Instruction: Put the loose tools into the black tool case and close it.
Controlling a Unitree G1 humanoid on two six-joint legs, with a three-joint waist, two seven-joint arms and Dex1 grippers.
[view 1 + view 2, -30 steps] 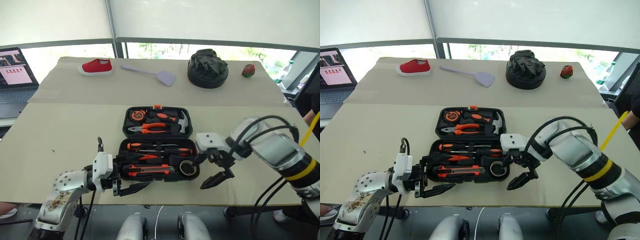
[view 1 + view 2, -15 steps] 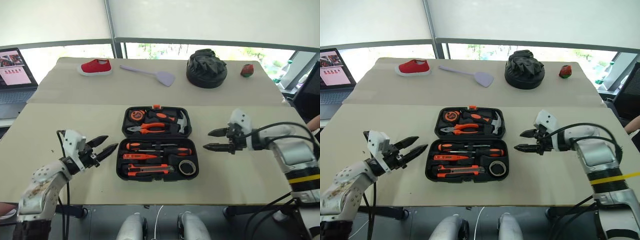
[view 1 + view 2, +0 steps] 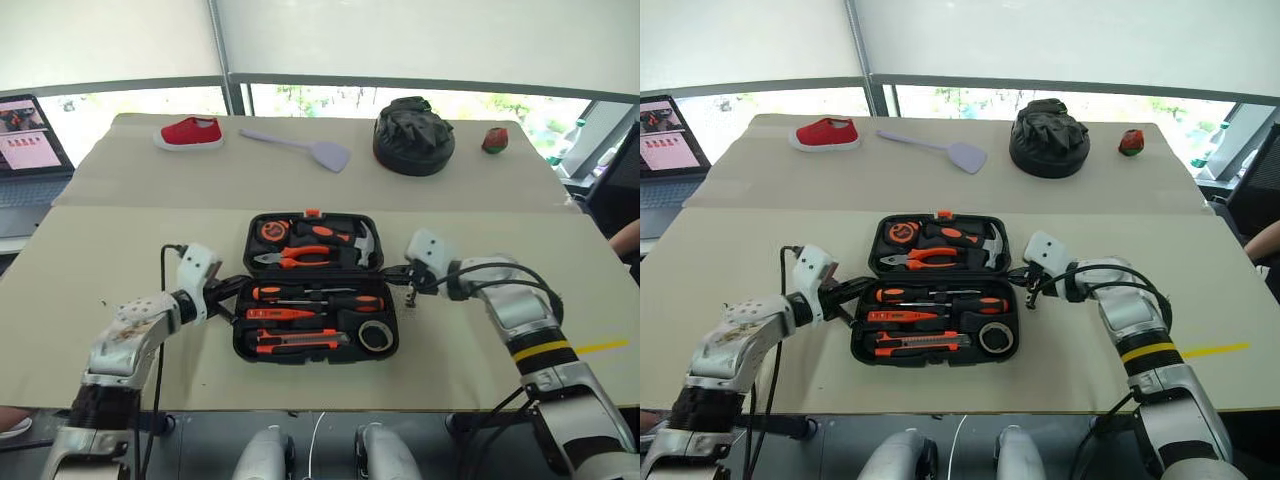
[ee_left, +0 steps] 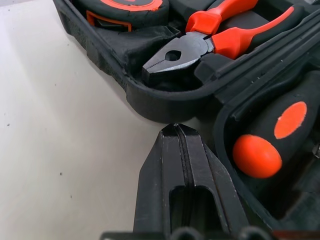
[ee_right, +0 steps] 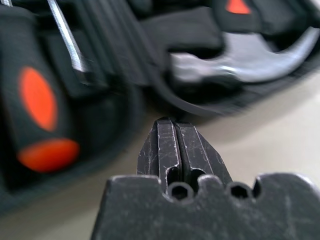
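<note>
Beige tabletop [image 3: 120, 260] before me, bearing the open black tool case [image 3: 315, 286] at its centre. Along the far edge lie a red shoe [image 3: 193, 133], a grey spatula [image 3: 300, 148], a round black-green bundle [image 3: 414, 136] and a small red object [image 3: 495, 140].

**Four cameras, one open case**

The two head views look forward and down over a table [image 3: 120, 330], both taking in the open tool case [image 3: 315, 285] at centre and the windows behind. The left wrist camera sits very close to the case's left edge by the pliers [image 4: 200, 47]. The right wrist camera sits equally close at the opposite edge by the hammer [image 5: 240, 62].
</note>
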